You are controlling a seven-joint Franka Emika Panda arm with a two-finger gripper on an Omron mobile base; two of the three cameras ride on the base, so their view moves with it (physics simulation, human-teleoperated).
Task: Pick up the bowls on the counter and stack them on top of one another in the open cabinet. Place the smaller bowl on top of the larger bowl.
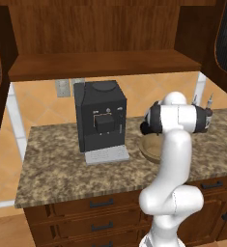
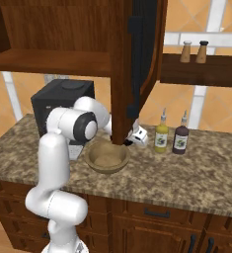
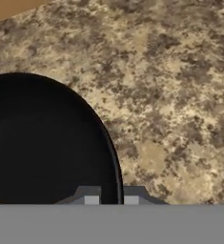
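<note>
Two bowls sit on the granite counter [image 1: 62, 169], right of one black coffee machine [image 1: 101, 118]. The tan wooden bowl [image 2: 106, 158] lies just right of the machine. The small black bowl [image 3: 44, 143] is close under the gripper [image 3: 111, 199], whose narrowly parted tips straddle its rim. An open cabinet door [image 2: 132, 64] hides the hand from the right. Two bottles [image 2: 161, 136] stand farther right of the machine, and the cabinet shelf [image 1: 100, 62] hangs above it.

A white jointed robot arm [image 1: 175, 159] is rising before the speckled brown granite counter [image 1: 57, 169], partly hiding a wide tan wooden bowl [image 1: 150, 147]. A black boxy coffee machine [image 1: 101, 120] is standing beneath the dark reddish-brown wooden cabinet shelf [image 1: 100, 65].
</note>
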